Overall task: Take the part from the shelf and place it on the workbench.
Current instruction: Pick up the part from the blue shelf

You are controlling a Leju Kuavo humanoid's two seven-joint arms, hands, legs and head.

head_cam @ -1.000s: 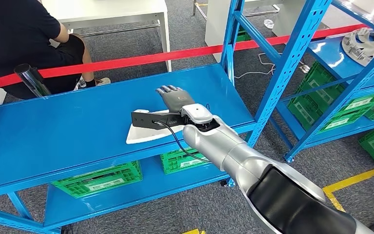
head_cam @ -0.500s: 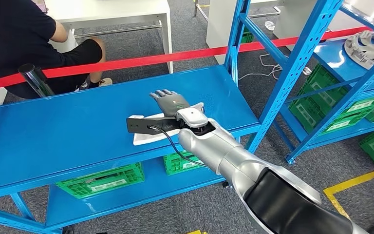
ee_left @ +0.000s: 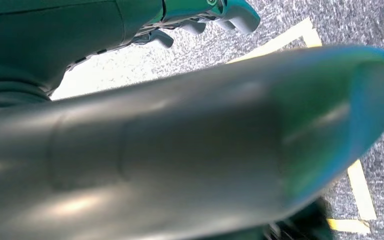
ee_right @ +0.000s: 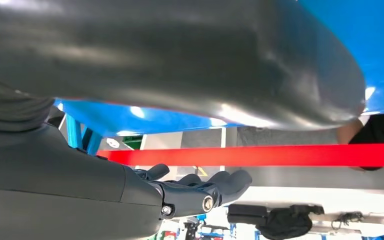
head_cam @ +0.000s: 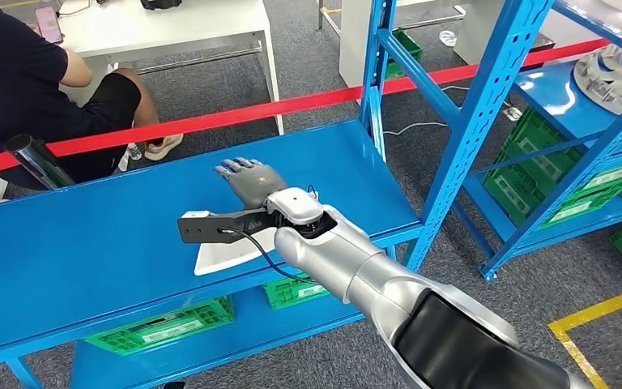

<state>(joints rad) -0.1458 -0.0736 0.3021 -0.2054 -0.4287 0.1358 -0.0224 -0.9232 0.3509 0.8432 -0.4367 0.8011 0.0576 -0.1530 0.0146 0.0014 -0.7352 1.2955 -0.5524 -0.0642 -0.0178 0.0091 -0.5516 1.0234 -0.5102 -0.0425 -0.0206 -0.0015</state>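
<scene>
The white part point(head_cam: 223, 253) is lying flat on the blue workbench point(head_cam: 89, 235) just below the centre of the head view, but the placing does not look done yet. The right hand point(head_cam: 253, 180) is reaching over it with fingers stretched out and apart, gripping nothing I can see. Whether the left hand point(ee_left: 200, 22), at the top of its wrist view, is holding anything, I cannot tell.
</scene>
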